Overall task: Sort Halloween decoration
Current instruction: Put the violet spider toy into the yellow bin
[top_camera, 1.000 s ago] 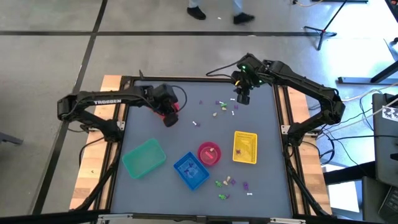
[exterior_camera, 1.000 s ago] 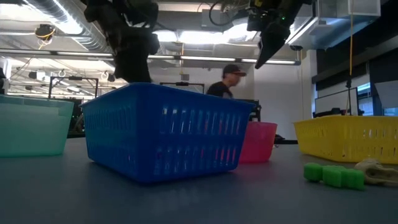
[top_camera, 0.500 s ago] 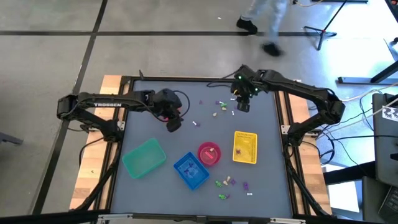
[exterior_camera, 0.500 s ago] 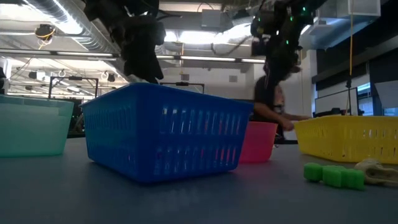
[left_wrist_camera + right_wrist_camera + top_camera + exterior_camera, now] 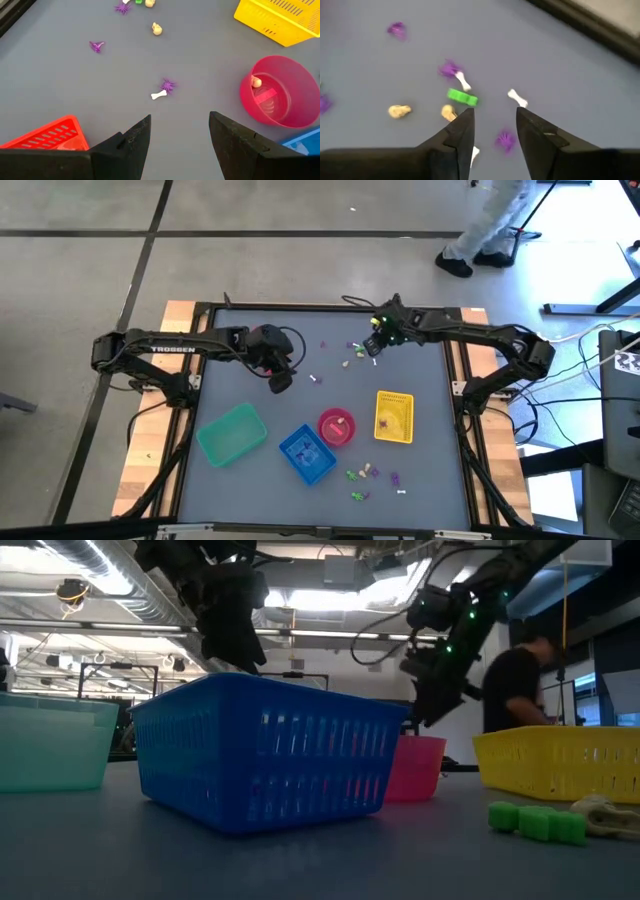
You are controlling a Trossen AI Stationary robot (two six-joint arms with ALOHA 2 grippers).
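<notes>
Left gripper (image 5: 281, 381) hangs over the table's (image 5: 430, 470) left-middle, just right of the red basket (image 5: 42, 137). Fingers partway open w/ nothing between them; in its wrist view a white bone (image 5: 158, 95) and a purple spider (image 5: 168, 85) lie touching on the mat past the fingertips.

Right gripper (image 5: 371, 348) is at the far side, over the far cluster of trinkets (image 5: 355, 352). Fingers apart, partway open, nothing held. Right wrist view shows a green piece (image 5: 462, 97), two cream bits (image 5: 399, 111), another white bone (image 5: 517, 98) and purple spiders (image 5: 449, 68) scattered on the mat just ahead of it.

Decorations sit in two bunches: the far one under the right gripper, plus a near cluster (image 5: 372, 477) by the near edge, right of the blue basket (image 5: 307, 454). Low view catches green blocks (image 5: 537, 821) and a cream piece (image 5: 604, 815) from that near bunch.

Baskets in a row across the near half: teal basket (image 5: 231, 433) on the left, then blue, pink bowl (image 5: 336, 426) w/ a cream bit inside, yellow basket (image 5: 394, 417) on the right. A person (image 5: 490, 225) is on the floor beyond the far right corner.
</notes>
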